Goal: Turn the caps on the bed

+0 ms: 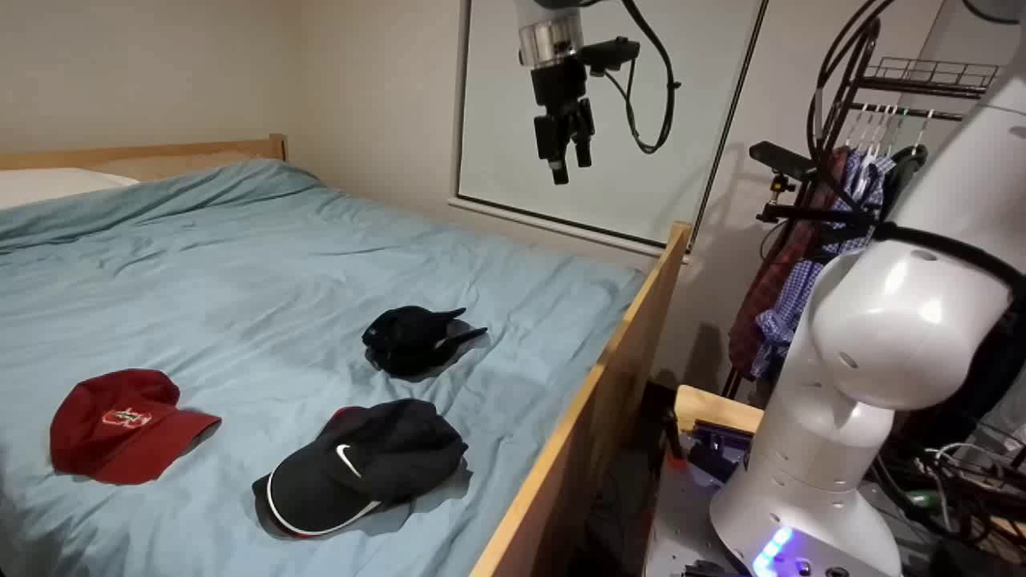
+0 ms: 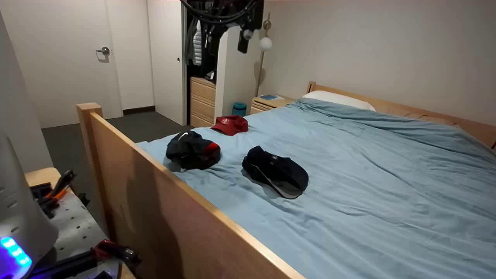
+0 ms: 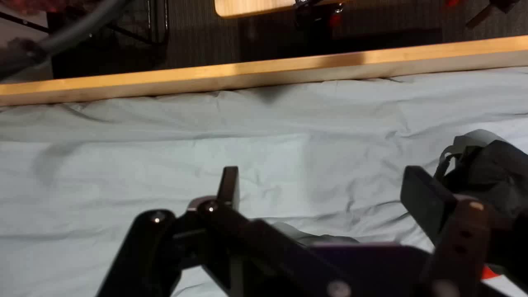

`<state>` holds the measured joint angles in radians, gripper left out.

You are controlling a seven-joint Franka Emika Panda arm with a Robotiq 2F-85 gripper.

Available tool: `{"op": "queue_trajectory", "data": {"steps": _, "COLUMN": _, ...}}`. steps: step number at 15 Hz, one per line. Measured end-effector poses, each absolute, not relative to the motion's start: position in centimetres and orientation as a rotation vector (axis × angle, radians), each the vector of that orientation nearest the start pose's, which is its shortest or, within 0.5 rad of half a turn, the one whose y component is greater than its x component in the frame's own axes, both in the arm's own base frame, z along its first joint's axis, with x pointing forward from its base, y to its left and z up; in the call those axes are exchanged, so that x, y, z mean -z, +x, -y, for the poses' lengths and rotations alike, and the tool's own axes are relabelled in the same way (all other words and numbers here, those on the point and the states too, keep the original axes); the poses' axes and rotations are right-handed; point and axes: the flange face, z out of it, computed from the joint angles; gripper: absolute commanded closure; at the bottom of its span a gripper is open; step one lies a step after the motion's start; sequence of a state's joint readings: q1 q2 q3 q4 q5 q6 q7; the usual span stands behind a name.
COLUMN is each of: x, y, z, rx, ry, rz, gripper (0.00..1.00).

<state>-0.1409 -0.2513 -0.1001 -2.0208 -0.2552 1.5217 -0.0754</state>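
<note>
A wide bed [image 1: 264, 272] is presenting a creased light blue sheet [image 2: 387, 186] bounded by a pale wooden footboard [image 2: 217, 248]. The red cap [image 1: 120, 433], bearing a white-edged logo, is resting crown up, its brim pointing toward the larger black cap [image 1: 385, 457]. The latter is likewise sitting crown up, displaying a white swoosh, a pale-trimmed brim and a red patch. The small black cap [image 2: 271, 166] is lying near it, apart, two thin dark edges projecting toward the footboard in an exterior view; a small pale emblem is showing on its surface.
</note>
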Motion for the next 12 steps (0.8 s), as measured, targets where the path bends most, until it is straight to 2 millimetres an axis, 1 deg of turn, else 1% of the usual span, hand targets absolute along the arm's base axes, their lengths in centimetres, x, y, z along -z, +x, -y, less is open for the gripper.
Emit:
{"op": "queue_trajectory", "data": {"steps": 3, "x": -54.1, "y": 43.5, "z": 13.8, "rx": -0.449, "ry": -3.287, "rz": -0.224, "gripper": 0.00}}
{"op": "queue_trajectory", "data": {"steps": 5, "x": -53.0, "y": 44.6, "z": 12.6, "rx": -0.379, "ry": -3.268, "rz": -0.184, "gripper": 0.00}}
{"op": "queue_trajectory", "data": {"steps": 7, "x": -50.9, "y": 46.4, "z": 10.4, "rx": -0.291, "ry": -3.230, "rz": -0.121, "gripper": 0.00}}
{"op": "queue_trajectory", "data": {"steps": 9, "x": -48.2, "y": 48.4, "z": 7.4, "rx": -0.225, "ry": -3.187, "rz": -0.050, "gripper": 0.00}}
{"op": "queue_trajectory", "data": {"steps": 12, "x": -43.1, "y": 50.2, "z": 2.1, "rx": -0.284, "ry": -3.147, "rz": 0.091, "gripper": 0.00}}
